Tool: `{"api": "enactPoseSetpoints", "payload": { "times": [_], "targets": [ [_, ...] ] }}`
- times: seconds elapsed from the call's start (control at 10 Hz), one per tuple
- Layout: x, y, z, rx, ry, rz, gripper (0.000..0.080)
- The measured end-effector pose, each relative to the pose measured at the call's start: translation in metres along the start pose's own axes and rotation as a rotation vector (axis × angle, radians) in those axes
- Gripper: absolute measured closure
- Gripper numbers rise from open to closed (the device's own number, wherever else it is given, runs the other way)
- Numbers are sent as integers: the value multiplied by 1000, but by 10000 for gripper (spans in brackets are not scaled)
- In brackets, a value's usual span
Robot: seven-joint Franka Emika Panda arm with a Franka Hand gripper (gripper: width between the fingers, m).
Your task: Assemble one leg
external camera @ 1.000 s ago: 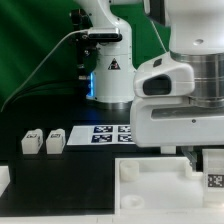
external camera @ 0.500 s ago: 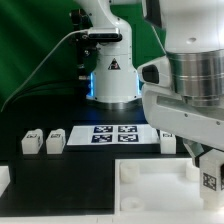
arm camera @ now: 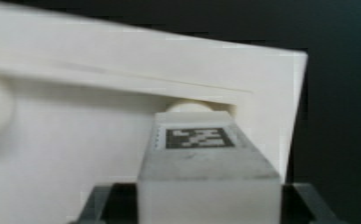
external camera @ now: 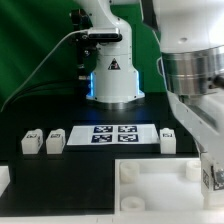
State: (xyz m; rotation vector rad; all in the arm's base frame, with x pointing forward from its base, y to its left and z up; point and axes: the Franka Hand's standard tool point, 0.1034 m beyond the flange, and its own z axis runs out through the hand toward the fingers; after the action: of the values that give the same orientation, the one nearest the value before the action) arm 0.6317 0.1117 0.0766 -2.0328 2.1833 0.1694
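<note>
Gripping a small white plastic block-like leg [arm camera: 202,150] in the closed gripper [arm camera: 202,192], poising it at a corner of the large white square tray-like piece [external camera: 150,175]. Likely handling light, stiff and slick, favouring a pinch across flat sides.

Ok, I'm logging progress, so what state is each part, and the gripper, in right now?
gripper: shut on the held leg.
held leg: gripped, its end at the tray's edge.
loose legs: resting on the table, free.
tray: lying flat.
</note>
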Motion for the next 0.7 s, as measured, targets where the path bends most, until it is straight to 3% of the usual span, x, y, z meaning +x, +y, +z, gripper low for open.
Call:
{"api": "enactPoseSetpoints", "payload": {
  "times": [0.3, 0.4, 0.5, 0.6, 0.7],
  "targets": [
    [-3, 1, 1, -4, -6, -94, 507],
    [-4, 2, 1, -9, -4, -220, 341],
    [-6, 4, 1, -31, -5, -421, 190],
    [-10, 5, 0, -43, 1, -564, 190],
    [-9, 5, 2, -23, 8, -650, 162]
  ]
}}
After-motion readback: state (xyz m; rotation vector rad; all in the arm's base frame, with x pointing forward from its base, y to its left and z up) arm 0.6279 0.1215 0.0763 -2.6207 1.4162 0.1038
